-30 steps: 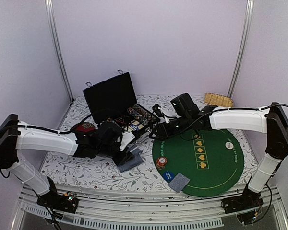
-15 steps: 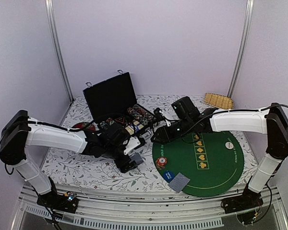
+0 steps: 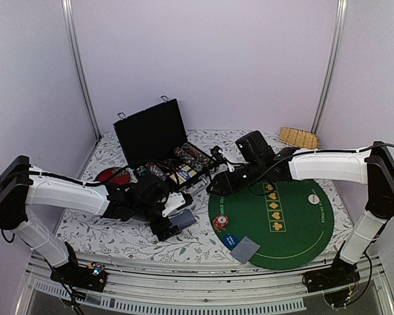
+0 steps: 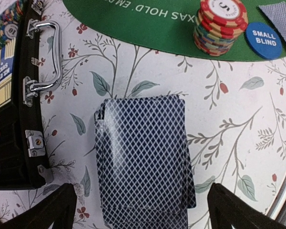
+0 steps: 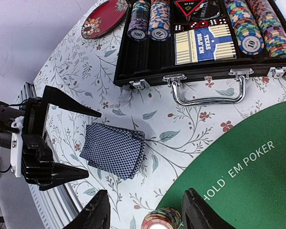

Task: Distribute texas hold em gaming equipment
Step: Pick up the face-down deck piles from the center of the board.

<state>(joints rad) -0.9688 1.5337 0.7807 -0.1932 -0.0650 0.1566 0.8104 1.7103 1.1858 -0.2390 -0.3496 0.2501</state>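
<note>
Cards (image 4: pixel 143 157) lie stacked toward the bench's (image 4: pixel 238 119) front edge, left tool (image 4: pixel 140 202) released wide over them, right tool (image 5: pixel 145 210) parted, empty. Light and slick, probably; pinch the stack's long edges.

The case (image 3: pixel 159 147) stands at the rear left of the tabletop (image 3: pixel 98 230), with the dish (image 3: pixel 111 174) to its left. A card stack (image 4: pixel 143 162) lies on the tabletop before the case. The playing mat (image 3: pixel 295 230) occupies the front right. Near its left edge lie a chip stack (image 3: pixel 220 223), a button disc (image 3: pixel 230 240) and further cards (image 3: pixel 245 249).
</note>
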